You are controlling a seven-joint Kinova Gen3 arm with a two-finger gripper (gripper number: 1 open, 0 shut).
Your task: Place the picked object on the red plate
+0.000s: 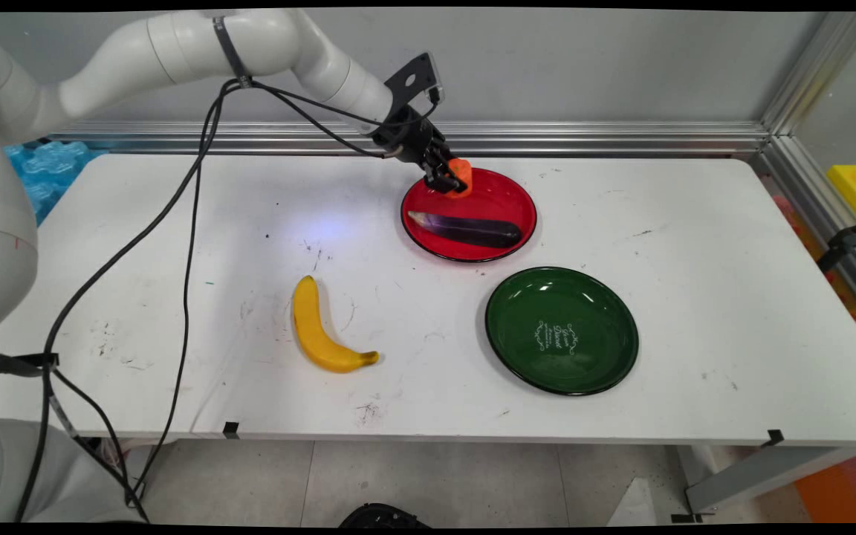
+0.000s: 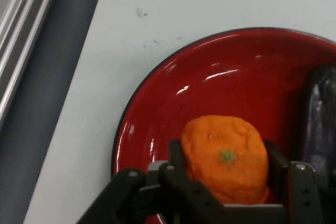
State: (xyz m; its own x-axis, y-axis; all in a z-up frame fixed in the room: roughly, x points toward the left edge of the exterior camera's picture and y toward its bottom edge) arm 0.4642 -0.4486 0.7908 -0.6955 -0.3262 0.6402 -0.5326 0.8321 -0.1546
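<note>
My gripper [image 1: 452, 179] is shut on an orange fruit [image 1: 461, 177] and holds it over the far left part of the red plate [image 1: 502, 199]. In the hand view the orange fruit [image 2: 226, 157] with its small green stem mark sits between the two black fingers [image 2: 176, 156], just above the red plate [image 2: 173, 103]. A dark purple eggplant [image 1: 467, 228] lies across the near half of that plate; its dark body [image 2: 319, 119] shows at the hand view's right edge.
An empty green plate [image 1: 562, 329] sits in front of and right of the red one. A yellow banana [image 1: 320, 328] lies on the white table [image 1: 695, 245] toward the front left. Aluminium rails [image 1: 591, 137] run along the back and right edges.
</note>
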